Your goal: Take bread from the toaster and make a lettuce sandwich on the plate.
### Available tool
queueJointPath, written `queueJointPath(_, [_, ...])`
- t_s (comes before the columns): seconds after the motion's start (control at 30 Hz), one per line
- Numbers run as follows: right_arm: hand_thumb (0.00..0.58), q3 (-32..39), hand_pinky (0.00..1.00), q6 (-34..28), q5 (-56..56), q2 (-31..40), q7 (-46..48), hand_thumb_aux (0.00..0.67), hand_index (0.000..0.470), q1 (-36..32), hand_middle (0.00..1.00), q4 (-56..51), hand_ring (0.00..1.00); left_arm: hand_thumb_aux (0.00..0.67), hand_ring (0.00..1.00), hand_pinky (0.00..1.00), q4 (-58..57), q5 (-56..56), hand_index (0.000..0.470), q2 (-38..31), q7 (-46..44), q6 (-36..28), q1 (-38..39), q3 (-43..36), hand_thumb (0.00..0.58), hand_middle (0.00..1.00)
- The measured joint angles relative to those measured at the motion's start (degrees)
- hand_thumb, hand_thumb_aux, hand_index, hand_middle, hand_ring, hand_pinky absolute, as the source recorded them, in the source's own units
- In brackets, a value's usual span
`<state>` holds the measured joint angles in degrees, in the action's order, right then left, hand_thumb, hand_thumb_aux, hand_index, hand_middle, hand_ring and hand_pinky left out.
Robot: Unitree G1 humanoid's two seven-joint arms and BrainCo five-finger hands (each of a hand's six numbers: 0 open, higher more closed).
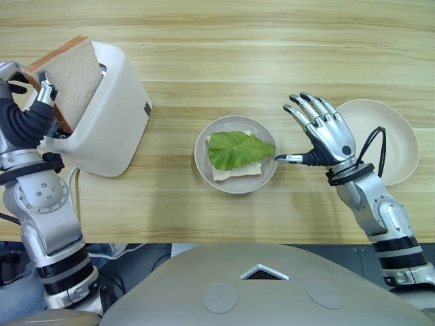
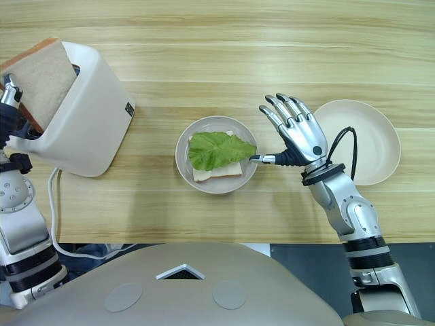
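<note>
At the toaster (image 1: 119, 125) slot, bread slice (image 1: 73, 75) clasped by left hand (image 1: 28, 114)

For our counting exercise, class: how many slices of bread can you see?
2: one slice in the left hand at the toaster, one slice on the plate under the lettuce. More may hide inside the toaster.

Pale wood-grain bench (image 1: 272, 54); white toaster (image 1: 112, 119); tan bread (image 1: 71, 78), brown crust; green lettuce (image 1: 238, 149); beige plate (image 1: 234, 187); cream dish (image 1: 394, 139) right of plate.

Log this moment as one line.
left hand: shut on bread slice at toaster | right hand: open beside plate | plate: lettuce on lower slice
</note>
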<state>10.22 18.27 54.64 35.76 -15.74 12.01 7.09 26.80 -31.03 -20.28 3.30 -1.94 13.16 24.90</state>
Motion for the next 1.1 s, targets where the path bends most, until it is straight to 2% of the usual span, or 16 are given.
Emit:
queueJointPath(0.2, [0.0,-0.01,0.0,-0.08,-0.05,-0.76,-0.37,0.0,0.0,-0.08,0.0,-0.16,0.0,0.67,1.0,1.0,-2.57,4.71,0.47,-0.33,1.33,-0.75,-8.68,0.34,0.58,1.0])
queueJointPath(0.4, [0.0,-0.27,0.0,-0.7,-0.7,-1.53,-0.9,0.0,0.0,-0.39,0.0,-0.57,0.0,0.67,1.0,1.0,1.46,8.27,0.47,-0.26,2.19,-2.79,-13.55,1.72,0.58,1.0])
queueJointPath(0.57, [0.0,-1.71,0.0,-1.93,-1.55,-2.24,-1.41,0.0,0.0,-0.63,0.0,-0.45,0.0,0.67,1.0,1.0,8.56,13.78,0.47,2.32,0.22,-8.74,-14.7,1.33,0.58,1.0])
queueJointPath(0.63, [0.0,-3.3,0.0,-2.3,-3.53,-3.01,-1.65,0.0,0.0,-0.76,0.0,0.07,0.0,0.67,1.0,1.0,13.44,17.43,0.47,5.75,-1.83,-13.91,-14.82,-2.77,0.58,1.0])
queueJointPath(0.73, [0.0,-5.32,0.0,-2.57,-6.26,-3.99,-1.78,0.0,0.0,-1.06,0.0,1.42,0.0,0.67,1.0,1.0,18.49,22.26,0.47,12.6,-4.25,-21.59,-12.75,-13.6,0.58,1.0])
queueJointPath(0.83, [0.0,-7.05,0.0,-2.55,-7.84,-5.06,-1.94,0.0,0.0,-1.39,0.0,3.07,0.0,0.67,1.0,1.0,16.81,25.54,0.47,19.55,-4.81,-26.3,-7.33,-25.61,0.58,1.0])
queueJointPath(0.93, [0.0,-7.87,0.0,-1.82,-9.01,-5.28,-1.97,0.0,0.0,-1.56,0.0,4.56,0.0,0.67,1.0,1.0,10.85,27.12,0.47,23.24,-4.45,-27.93,-3.92,-33.69,0.58,1.0])
queueJointPath(1.1, [0.0,-5.12,0.0,1.21,-7.13,-4.95,-1.16,0.0,0.0,-1.51,0.0,4.46,0.0,0.67,1.0,1.0,-2.3,27.19,0.47,23.39,-1.88,-26.95,-2.01,-37.53,0.58,1.0])
